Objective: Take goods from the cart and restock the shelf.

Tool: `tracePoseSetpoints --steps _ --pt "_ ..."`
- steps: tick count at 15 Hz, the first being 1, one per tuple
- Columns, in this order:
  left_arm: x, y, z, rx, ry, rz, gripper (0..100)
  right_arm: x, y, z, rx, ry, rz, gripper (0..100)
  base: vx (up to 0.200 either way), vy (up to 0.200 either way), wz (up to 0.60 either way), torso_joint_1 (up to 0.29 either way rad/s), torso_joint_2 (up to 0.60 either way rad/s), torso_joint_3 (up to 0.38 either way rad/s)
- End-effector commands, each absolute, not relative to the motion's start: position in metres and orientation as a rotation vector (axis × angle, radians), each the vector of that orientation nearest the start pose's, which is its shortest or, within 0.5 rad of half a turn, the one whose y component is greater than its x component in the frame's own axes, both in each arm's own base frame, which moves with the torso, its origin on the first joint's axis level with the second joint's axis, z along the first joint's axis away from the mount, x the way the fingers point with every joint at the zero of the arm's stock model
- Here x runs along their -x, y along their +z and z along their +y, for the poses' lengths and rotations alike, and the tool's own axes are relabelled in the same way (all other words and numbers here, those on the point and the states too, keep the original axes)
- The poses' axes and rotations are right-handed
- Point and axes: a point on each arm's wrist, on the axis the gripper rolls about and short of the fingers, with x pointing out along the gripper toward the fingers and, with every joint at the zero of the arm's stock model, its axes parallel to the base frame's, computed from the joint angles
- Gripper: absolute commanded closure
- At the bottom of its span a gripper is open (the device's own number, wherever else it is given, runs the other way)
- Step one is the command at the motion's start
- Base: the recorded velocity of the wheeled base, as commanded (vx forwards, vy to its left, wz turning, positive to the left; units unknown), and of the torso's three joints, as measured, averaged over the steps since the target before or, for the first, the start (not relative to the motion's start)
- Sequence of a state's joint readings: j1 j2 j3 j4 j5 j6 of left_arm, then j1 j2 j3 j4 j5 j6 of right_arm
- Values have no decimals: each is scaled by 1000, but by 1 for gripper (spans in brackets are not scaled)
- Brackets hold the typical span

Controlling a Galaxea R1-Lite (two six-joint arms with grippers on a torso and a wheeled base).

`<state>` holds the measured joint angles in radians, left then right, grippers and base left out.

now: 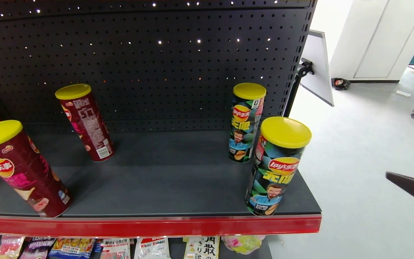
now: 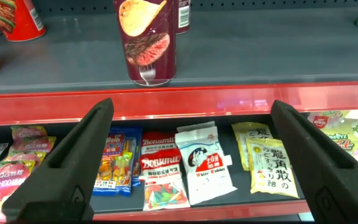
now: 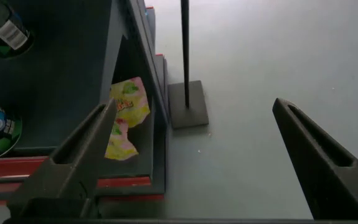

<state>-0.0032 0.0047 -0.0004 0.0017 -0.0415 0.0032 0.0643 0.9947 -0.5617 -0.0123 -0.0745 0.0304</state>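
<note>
Pegboard (image 1: pixel 156 72) backs a dark shelf (image 1: pixel 156 180) with a red front edge (image 1: pixel 149 225). Four tall chip cans stand on the shelf, each with a yellow lid. Two dark red cans are on the left, one at the front (image 1: pixel 23 172) and one farther back (image 1: pixel 88 124). Two green-and-blue cans are on the right, one at the front corner (image 1: pixel 277 169) and one just behind it (image 1: pixel 244 124). The red labels bear a round badge and large lettering; the green-and-blue ones add a printed figure low down.

Below, the lower shelf (image 2: pixel 241 205) holds a row of snack packets (image 2: pixel 203 165), too crowded to count surely, with a yellow-green packet (image 3: pixel 126 118) at its right end.

The left claw (image 2: pixel 191 104) is spread wide and holds nothing. It sits in front of the red edge, level with the packets, with a dark red can above and beyond it. The right claw (image 3: pixel 192 104) is also spread wide and empty. It hangs over the floor (image 1: pixel 365 144) past the shelf's right end, well apart from the nearest green-and-blue can.
</note>
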Motion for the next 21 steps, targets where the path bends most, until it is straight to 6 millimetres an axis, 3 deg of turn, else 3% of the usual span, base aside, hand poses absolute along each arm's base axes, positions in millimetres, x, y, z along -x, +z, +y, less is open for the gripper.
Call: tracePoseSetpoints --steps 1,5,21 --pt "23 76 -1 -3 -44 5 0 -160 190 20 35 15 562 0 0 0 0 0 0 0" --pt "22 75 -1 -3 -44 6 0 -175 184 38 63 103 574 0 0 0 0 0 0 0" --pt "23 76 -1 -3 -44 5 0 -192 155 101 98 320 712 0 0 0 0 0 0 0"
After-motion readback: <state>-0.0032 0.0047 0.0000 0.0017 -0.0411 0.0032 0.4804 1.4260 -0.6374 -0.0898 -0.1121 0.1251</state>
